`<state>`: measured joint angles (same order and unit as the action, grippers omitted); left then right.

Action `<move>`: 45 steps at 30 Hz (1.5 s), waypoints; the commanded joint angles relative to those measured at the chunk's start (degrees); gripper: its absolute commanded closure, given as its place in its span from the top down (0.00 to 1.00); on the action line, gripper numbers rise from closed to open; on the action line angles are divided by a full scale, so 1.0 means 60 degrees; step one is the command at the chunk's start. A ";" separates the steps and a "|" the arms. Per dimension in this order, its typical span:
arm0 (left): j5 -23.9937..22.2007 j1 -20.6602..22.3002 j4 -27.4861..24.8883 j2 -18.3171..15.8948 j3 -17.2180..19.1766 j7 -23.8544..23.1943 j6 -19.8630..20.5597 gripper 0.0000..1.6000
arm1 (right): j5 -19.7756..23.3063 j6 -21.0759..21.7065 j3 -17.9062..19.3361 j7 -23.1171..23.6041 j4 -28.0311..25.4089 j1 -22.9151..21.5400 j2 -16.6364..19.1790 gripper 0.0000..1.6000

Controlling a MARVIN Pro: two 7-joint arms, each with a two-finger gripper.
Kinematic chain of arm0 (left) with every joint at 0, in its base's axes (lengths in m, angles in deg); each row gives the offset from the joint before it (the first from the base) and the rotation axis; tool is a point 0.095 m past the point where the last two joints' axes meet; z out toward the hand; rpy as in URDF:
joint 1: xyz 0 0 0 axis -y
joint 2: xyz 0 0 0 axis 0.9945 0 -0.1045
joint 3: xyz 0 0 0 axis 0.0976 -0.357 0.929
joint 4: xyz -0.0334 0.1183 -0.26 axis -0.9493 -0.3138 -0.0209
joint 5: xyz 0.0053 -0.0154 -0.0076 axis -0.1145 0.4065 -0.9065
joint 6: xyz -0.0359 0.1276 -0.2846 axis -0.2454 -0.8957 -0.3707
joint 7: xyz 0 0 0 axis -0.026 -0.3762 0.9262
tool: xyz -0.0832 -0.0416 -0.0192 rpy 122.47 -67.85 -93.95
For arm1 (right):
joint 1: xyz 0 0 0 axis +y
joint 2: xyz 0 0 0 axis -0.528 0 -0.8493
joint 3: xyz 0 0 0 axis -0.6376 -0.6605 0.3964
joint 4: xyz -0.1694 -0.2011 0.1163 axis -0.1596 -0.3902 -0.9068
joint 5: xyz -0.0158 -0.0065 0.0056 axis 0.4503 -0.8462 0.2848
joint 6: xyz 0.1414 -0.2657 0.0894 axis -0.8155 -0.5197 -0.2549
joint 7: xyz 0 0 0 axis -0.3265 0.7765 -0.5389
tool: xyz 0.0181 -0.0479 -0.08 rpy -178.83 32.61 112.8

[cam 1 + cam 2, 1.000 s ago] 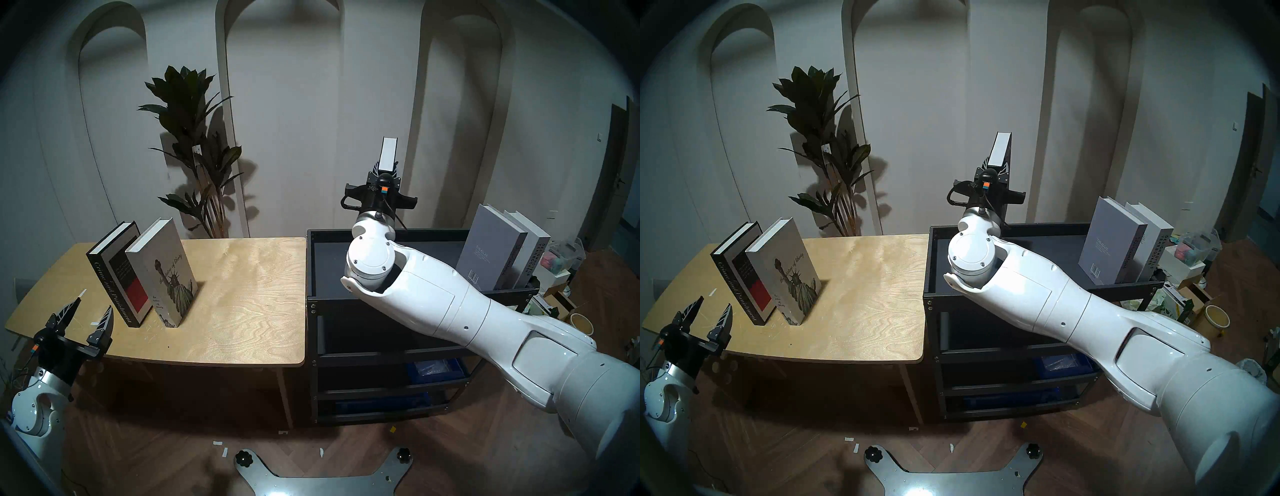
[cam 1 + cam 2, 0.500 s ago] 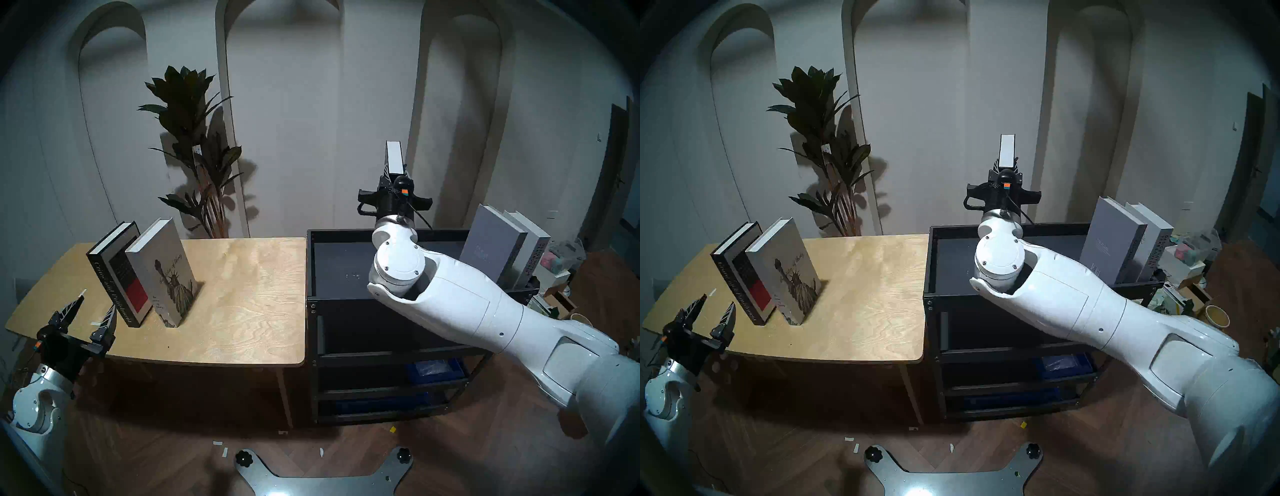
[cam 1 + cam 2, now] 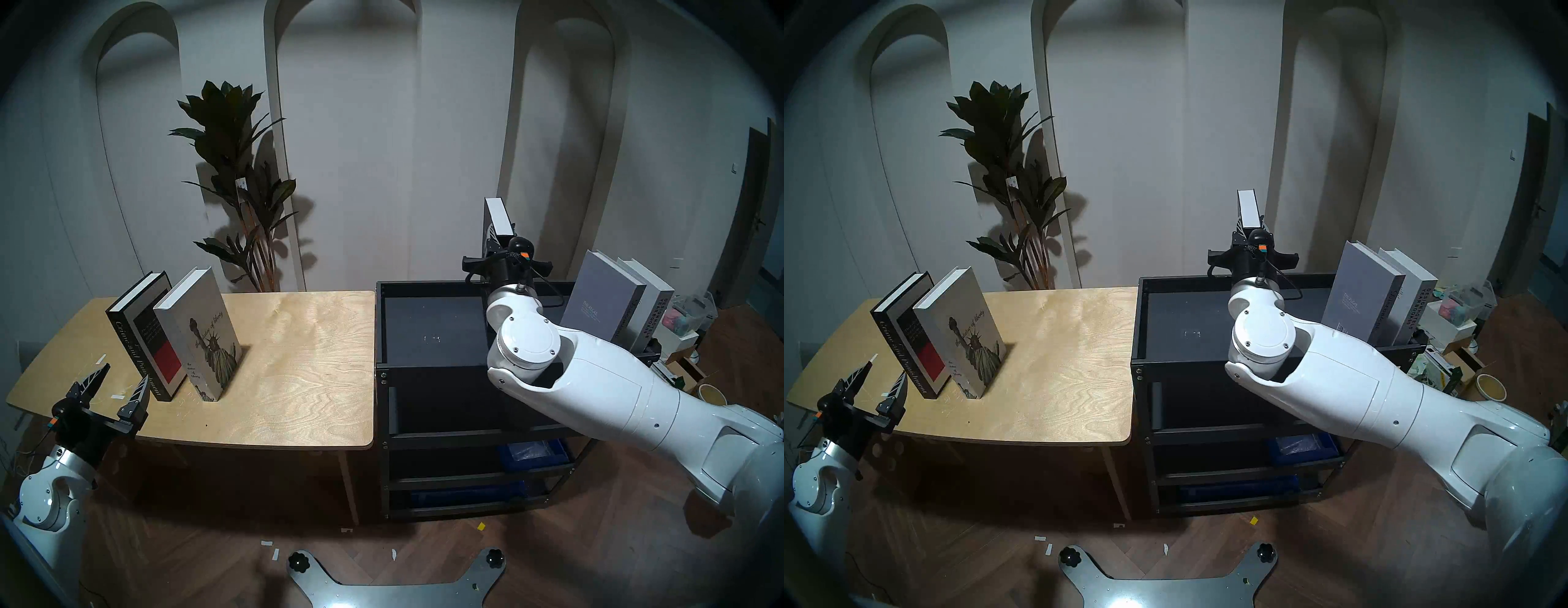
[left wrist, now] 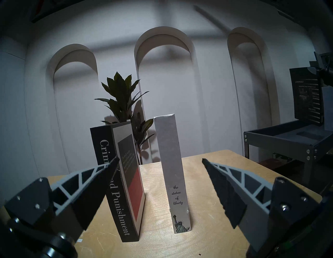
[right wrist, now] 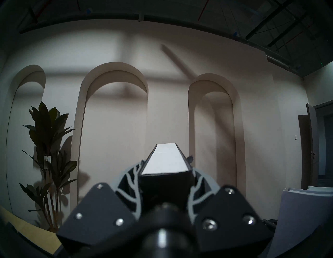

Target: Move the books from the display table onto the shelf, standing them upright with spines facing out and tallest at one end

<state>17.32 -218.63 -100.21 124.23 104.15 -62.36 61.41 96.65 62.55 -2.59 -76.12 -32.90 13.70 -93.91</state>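
Note:
My right gripper (image 3: 500,237) is shut on a black book (image 3: 498,218), holding it upright above the back of the shelf's (image 3: 424,364) top tier, just left of a grey book (image 3: 598,301) and a white book (image 3: 653,310) standing there. In the right wrist view the fingers clamp the black book (image 5: 165,160) from both sides. On the display table (image 3: 297,382) stand "Crime and Punishment" (image 3: 140,335) and the Statue of Liberty book (image 3: 203,331). My left gripper (image 3: 123,378) hangs open at the table's front left edge, facing both spines and touching neither.
A tall potted plant (image 3: 237,170) stands behind the table. Blue bins (image 3: 534,452) sit on the shelf's lower tiers. Boxes and clutter (image 3: 687,339) lie on the floor to the right of the shelf.
My right arm has carried the black book to the right and lower, closer to the grey book. The left gripper has edged slightly toward the table's books.

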 commanded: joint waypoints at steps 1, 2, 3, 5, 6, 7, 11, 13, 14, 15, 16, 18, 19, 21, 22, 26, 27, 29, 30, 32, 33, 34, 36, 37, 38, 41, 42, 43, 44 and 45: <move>0.0044 0.0160 -0.0196 -0.0129 -0.0072 0.0020 0.0021 1.00 | 0.0232 -0.0124 0.0544 0.0177 -0.0362 -0.0015 0.1084 0.00; 0.0055 0.0182 -0.0211 -0.0141 -0.0094 0.0033 0.0035 1.00 | 0.0319 -0.0147 0.0663 0.0165 -0.0351 -0.0001 0.1159 0.00; 0.0066 0.0200 -0.0225 -0.0150 -0.0114 0.0046 0.0048 1.00 | 0.0410 -0.0170 0.0763 0.0163 -0.0344 0.0017 0.1182 0.00; 0.0091 0.0238 -0.0257 -0.0168 -0.0153 0.0076 0.0076 1.00 | 0.0631 -0.0243 0.0978 0.0120 -0.0348 0.0047 0.1426 0.00; 0.0103 0.0256 -0.0269 -0.0177 -0.0174 0.0092 0.0093 1.00 | 0.0775 -0.0293 0.1082 0.0116 -0.0393 0.0071 0.1522 0.00; 0.0145 0.0309 -0.0309 -0.0205 -0.0231 0.0137 0.0138 1.00 | 0.1077 -0.0310 0.1163 0.0222 -0.0587 0.0216 0.2182 0.00; 0.0166 0.0336 -0.0334 -0.0221 -0.0257 0.0156 0.0158 1.00 | 0.1192 -0.0314 0.1184 0.0285 -0.0680 0.0277 0.2277 0.00; 0.0189 0.0371 -0.0368 -0.0237 -0.0287 0.0185 0.0177 1.00 | 0.1345 -0.0311 0.1258 0.0329 -0.0762 0.0329 0.2176 0.00; 0.0209 0.0392 -0.0385 -0.0246 -0.0309 0.0211 0.0196 1.00 | 0.1502 -0.0325 0.1282 0.0387 -0.0883 0.0379 0.2426 0.00; 0.0225 0.0411 -0.0407 -0.0254 -0.0319 0.0232 0.0208 1.00 | 0.1600 -0.0312 0.1356 0.0412 -0.0888 0.0408 0.2266 0.00; 0.0245 0.0430 -0.0425 -0.0260 -0.0333 0.0255 0.0223 1.00 | 0.1722 -0.0317 0.1366 0.0464 -0.0985 0.0455 0.2492 0.00; 0.0281 0.0457 -0.0453 -0.0271 -0.0355 0.0295 0.0249 1.00 | 0.1930 -0.0317 0.1419 0.0540 -0.1111 0.0533 0.2704 0.00; 0.0304 0.0474 -0.0472 -0.0275 -0.0371 0.0322 0.0267 1.00 | 0.2057 -0.0309 0.1453 0.0589 -0.1178 0.0585 0.2785 0.00; 0.0340 0.0498 -0.0498 -0.0282 -0.0402 0.0363 0.0296 1.00 | 0.2267 -0.0297 0.1477 0.0672 -0.1304 0.0686 0.3040 0.00; 0.0355 0.0506 -0.0513 -0.0282 -0.0416 0.0380 0.0308 1.00 | 0.2358 -0.0292 0.1501 0.0700 -0.1334 0.0731 0.3067 0.00; 0.0443 0.0551 -0.0585 -0.0285 -0.0499 0.0470 0.0373 1.00 | 0.2820 -0.0272 0.1552 0.0909 -0.1558 0.0939 0.3571 0.00; 0.0468 0.0564 -0.0611 -0.0286 -0.0538 0.0492 0.0393 1.00 | 0.2936 -0.0256 0.1554 0.0981 -0.1606 0.0986 0.3719 0.00; 0.0520 0.0591 -0.0679 -0.0290 -0.0616 0.0533 0.0431 1.00 | 0.3146 -0.0212 0.1563 0.1131 -0.1675 0.1070 0.3875 0.00; 0.0543 0.0605 -0.0712 -0.0294 -0.0654 0.0553 0.0446 1.00 | 0.3250 -0.0208 0.1534 0.1224 -0.1763 0.1110 0.4143 0.00; 0.0598 0.0637 -0.0791 -0.0299 -0.0737 0.0598 0.0482 1.00 | 0.3454 -0.0182 0.1592 0.1408 -0.1821 0.1126 0.4144 0.00; 0.0624 0.0652 -0.0825 -0.0301 -0.0774 0.0622 0.0498 1.00 | 0.3542 -0.0181 0.1610 0.1537 -0.1899 0.1111 0.4267 0.00; 0.0653 0.0668 -0.0861 -0.0302 -0.0813 0.0654 0.0518 1.00 | 0.3659 -0.0176 0.1659 0.1651 -0.1962 0.1093 0.4318 0.00; 0.0712 0.0696 -0.0933 -0.0296 -0.0882 0.0724 0.0548 1.00 | 0.3885 -0.0182 0.1725 0.1927 -0.2132 0.1035 0.4679 0.00; 0.0734 0.0707 -0.0961 -0.0285 -0.0913 0.0759 0.0561 1.00 | 0.3965 -0.0183 0.1812 0.2024 -0.2102 0.0990 0.4600 0.00; 0.0764 0.0718 -0.0993 -0.0277 -0.0949 0.0803 0.0581 1.00 | 0.4107 -0.0175 0.1822 0.2201 -0.2177 0.0981 0.4889 0.00; 0.0833 0.0727 -0.1055 -0.0235 -0.1030 0.0923 0.0627 1.00 | 0.4381 -0.0163 0.1966 0.2551 -0.2139 0.0929 0.4919 0.00; 0.0864 0.0727 -0.1080 -0.0222 -0.1058 0.0969 0.0643 1.00 | 0.4511 -0.0153 0.1964 0.2725 -0.2204 0.0941 0.5166 0.00; 0.0892 0.0720 -0.1104 -0.0206 -0.1087 0.1009 0.0657 1.00 | 0.4627 -0.0142 0.1995 0.2859 -0.2176 0.0951 0.5222 0.00; 0.0925 0.0717 -0.1133 -0.0189 -0.1122 0.1064 0.0677 1.00 | 0.4782 -0.0122 0.1993 0.3051 -0.2190 0.0979 0.5425 0.00; 0.0959 0.0709 -0.1160 -0.0171 -0.1162 0.1118 0.0697 1.00 | 0.4935 -0.0094 0.1992 0.3240 -0.2152 0.1019 0.5541 0.00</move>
<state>22.45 -214.91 -105.28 122.86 97.28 -56.99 65.35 122.97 61.38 7.38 -61.71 -45.00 20.61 -66.93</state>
